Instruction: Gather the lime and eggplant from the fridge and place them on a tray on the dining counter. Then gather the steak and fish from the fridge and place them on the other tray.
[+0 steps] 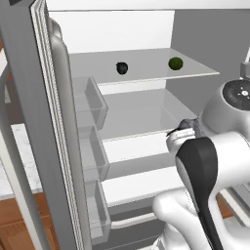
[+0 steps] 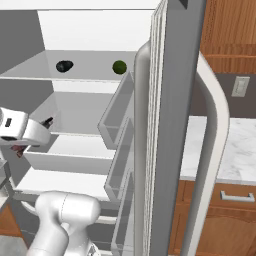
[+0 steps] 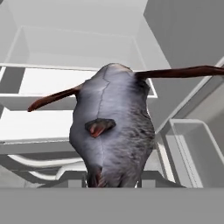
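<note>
Fridge (image 1: 146, 29) open — shelves mostly bare

The top shelf (image 1: 146, 73) carries two small things well apart, the eggplant (image 1: 122, 68) and the lime (image 1: 175, 63), with open room between and before them. The shelves beneath lie bare. Door bins (image 1: 93, 146) jut in along the left door, and more bins (image 2: 117, 150) line the right door — both narrow the opening. In the hand view a grey fish (image 3: 113, 131) is held in the gripper, blocking part of the view.

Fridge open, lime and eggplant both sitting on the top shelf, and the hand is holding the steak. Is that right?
Not the steak: the hand view shows the hand shut on the fish, grey with dark red fins. The lime and eggplant do sit on the open fridge's top shelf.
</note>
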